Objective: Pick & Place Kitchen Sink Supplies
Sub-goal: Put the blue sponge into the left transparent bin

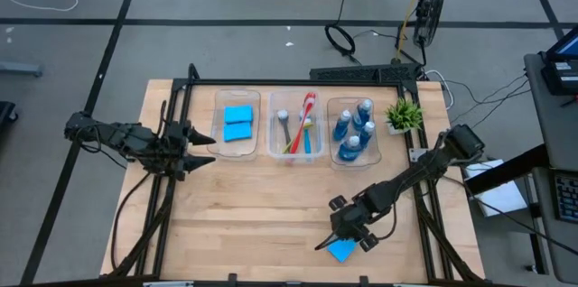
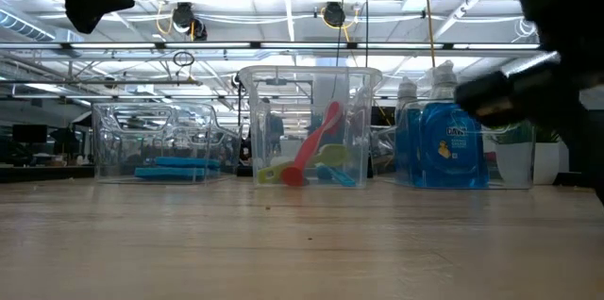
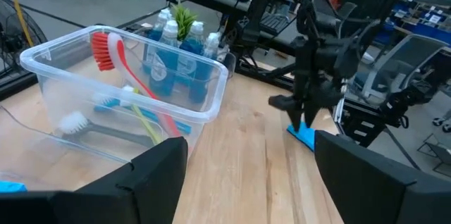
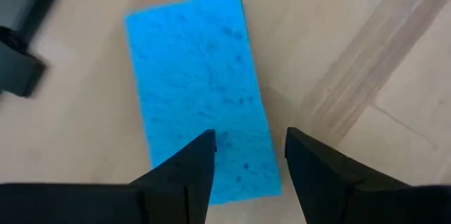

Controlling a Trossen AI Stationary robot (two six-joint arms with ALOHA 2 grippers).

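**Right gripper over the last loose sponge near the table's front edge**

High view: One blue sponge point(image 1: 341, 250) lies flat on the wooden table point(image 1: 253, 206) near the front edge, right of centre, well apart from the bins. Its long axis runs on a diagonal across the planks. The right gripper point(image 1: 348, 233) hangs directly over it, the arm reaching in from the right side. Along the far edge stand three clear bins in a row: the left bin point(image 1: 237, 124) holds more blue sponges point(image 1: 238, 123), the middle bin point(image 1: 296, 126) the long-handled brushes point(image 1: 302, 129), whose handles lie roughly front to back, and the right bin point(image 1: 354, 131) the blue bottles point(image 1: 354, 129). A green potted plant point(image 1: 403, 114) stands just beside the right bin. The left gripper point(image 1: 200, 147) waits near the left bin, fingers spread, holding nothing.

Low view: The red brush point(image 2: 311, 144) leans tilted in the middle bin, head up. The bottles stand upright; the nearest bottle's label point(image 2: 445, 144) carries print too small to read.

Left wrist view: The left gripper's own fingers point(image 3: 158, 175) stand wide apart. Beyond them the red brush rests bristle-end up against the bin rim, and the right arm stands over the loose sponge, which peeks out beneath it.

Right wrist view: The sponge fills the middle, its long axis running away from the camera, slightly slanted. The right gripper's two fingers point(image 4: 190, 175) stand apart above its near end, one over the sponge, the other at its long edge; whether they touch it cannot be told. No writing shows on the sponge.
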